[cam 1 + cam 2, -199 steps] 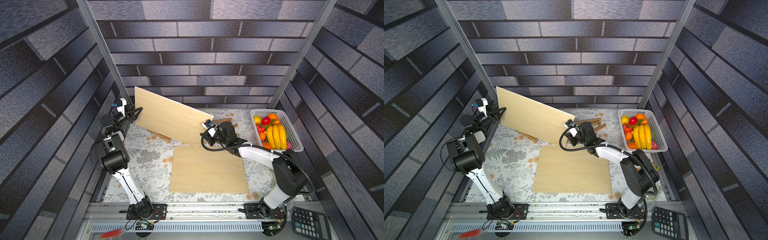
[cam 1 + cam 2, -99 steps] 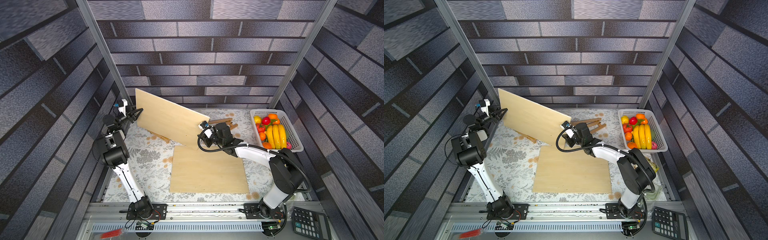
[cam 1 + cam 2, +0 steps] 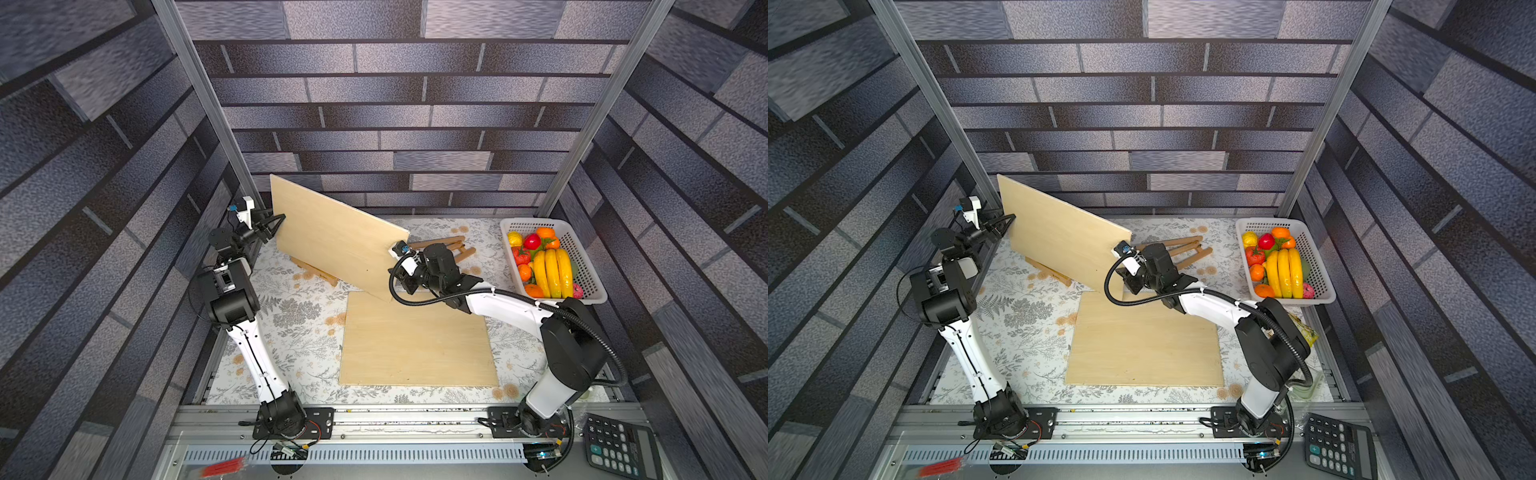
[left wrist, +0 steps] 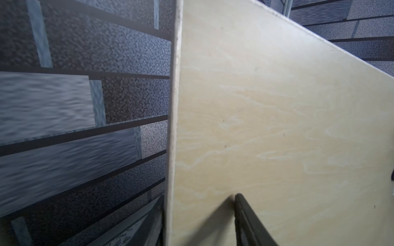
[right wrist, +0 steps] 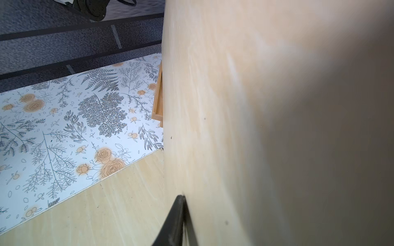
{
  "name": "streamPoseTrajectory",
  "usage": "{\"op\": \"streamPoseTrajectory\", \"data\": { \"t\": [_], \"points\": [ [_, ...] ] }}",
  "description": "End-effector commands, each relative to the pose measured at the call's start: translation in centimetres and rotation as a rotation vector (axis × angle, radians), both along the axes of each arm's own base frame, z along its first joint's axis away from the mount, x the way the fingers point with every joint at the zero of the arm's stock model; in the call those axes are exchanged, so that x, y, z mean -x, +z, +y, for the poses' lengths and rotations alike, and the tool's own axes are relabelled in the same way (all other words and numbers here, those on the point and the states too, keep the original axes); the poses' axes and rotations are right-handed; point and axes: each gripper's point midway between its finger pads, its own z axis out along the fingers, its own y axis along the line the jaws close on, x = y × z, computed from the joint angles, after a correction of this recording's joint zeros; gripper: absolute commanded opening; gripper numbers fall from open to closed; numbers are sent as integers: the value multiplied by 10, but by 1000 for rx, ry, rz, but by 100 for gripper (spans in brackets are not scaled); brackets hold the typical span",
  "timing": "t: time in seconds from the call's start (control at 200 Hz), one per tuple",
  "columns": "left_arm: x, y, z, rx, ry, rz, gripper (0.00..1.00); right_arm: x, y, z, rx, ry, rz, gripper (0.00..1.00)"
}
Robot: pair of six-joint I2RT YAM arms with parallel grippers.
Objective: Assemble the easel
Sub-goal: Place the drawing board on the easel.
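A pale wooden board hangs tilted above the table, one long edge high, held at both ends. My left gripper is shut on the board's left edge, one finger lying on its face. At the board's right end my right gripper is shut on it too; only one of its fingers shows. The easel's wooden frame lies on the table behind the board: legs poke out on the right, and a ledge shows below.
A second pale board lies flat on the flowered tablecloth, in front of the raised one. A white basket of fruit stands at the right edge. A calculator sits beyond the front rail.
The board's right end and my right gripper have crept a little to the left. The left gripper has stayed nearly where it was, still clamped on the edge.
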Motion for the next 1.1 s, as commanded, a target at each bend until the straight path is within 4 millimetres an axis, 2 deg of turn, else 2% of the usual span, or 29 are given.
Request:
{"op": "streamPoseTrajectory", "data": {
  "t": [0.0,0.225,0.401,0.666,0.852,0.997,1.097],
  "points": [
    [-15,-6,-54,59,-88,47,99,39,84,58,-150,200,-294,0],
    [-8,3,-52,78,-40,38,100,28,75,60,-142,167,-298,0],
    [-1,5,-39,128,44,57,100,17,71,61,-189,141,-246,0],
    [21,5,-42,189,76,123,100,3,72,58,-250,121,-162,0],
    [35,-6,-32,319,150,243,100,-4,69,58,-268,117,-115,0],
    [44,-24,-39,297,160,292,100,-17,63,55,-272,79,-111,0],
    [43,-20,-34,319,169,256,100,-26,57,52,-250,43,-130,0]
  ]
}}
